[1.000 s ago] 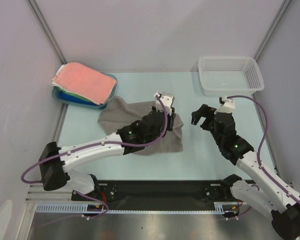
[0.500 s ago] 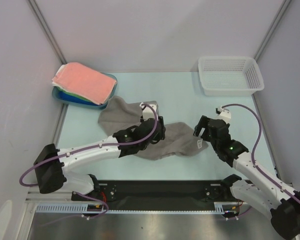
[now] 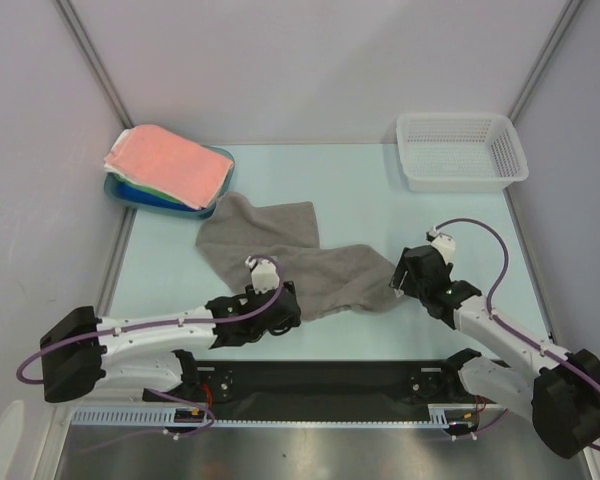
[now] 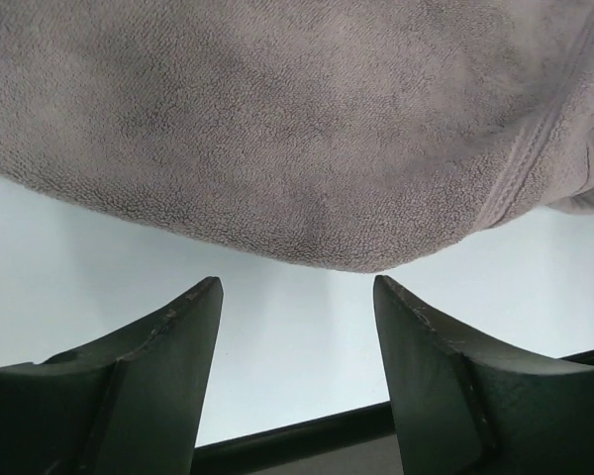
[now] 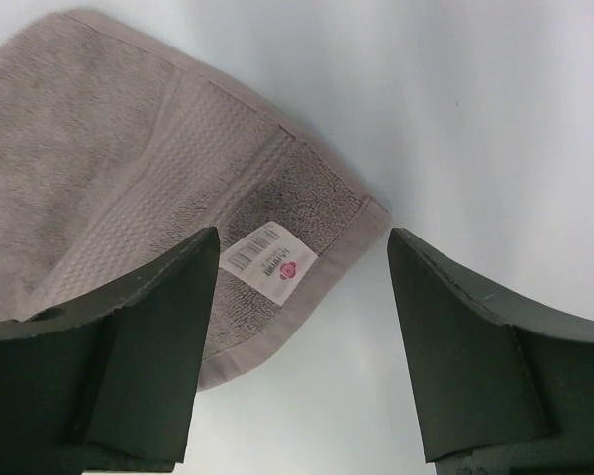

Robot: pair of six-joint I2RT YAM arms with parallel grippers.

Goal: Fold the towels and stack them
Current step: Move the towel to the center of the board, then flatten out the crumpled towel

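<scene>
- Top external: you have the grey towel (image 3: 280, 250) lying rumpled and unfolded in the middle of the bench (image 3: 360, 190). Your left hand (image 3: 283, 303) sits low at its near edge, and your right hand (image 3: 402, 278) is at its right corner. The other towels (image 3: 170, 162), salmon pink on top, are stacked in the blue tray (image 3: 130, 193) at far left. The white basket (image 3: 460, 150) stands at far right.
- Left wrist: your left hand (image 4: 297, 287) is released, with only bare bench between its fingers. The edge of the grey towel (image 4: 277, 129) lies just beyond the fingertips.
- Right wrist: your right hand (image 5: 302, 237) is spread wide and grasps nothing. It straddles the corner of the grey towel (image 5: 109, 178) that bears the white tag (image 5: 269, 259).
</scene>
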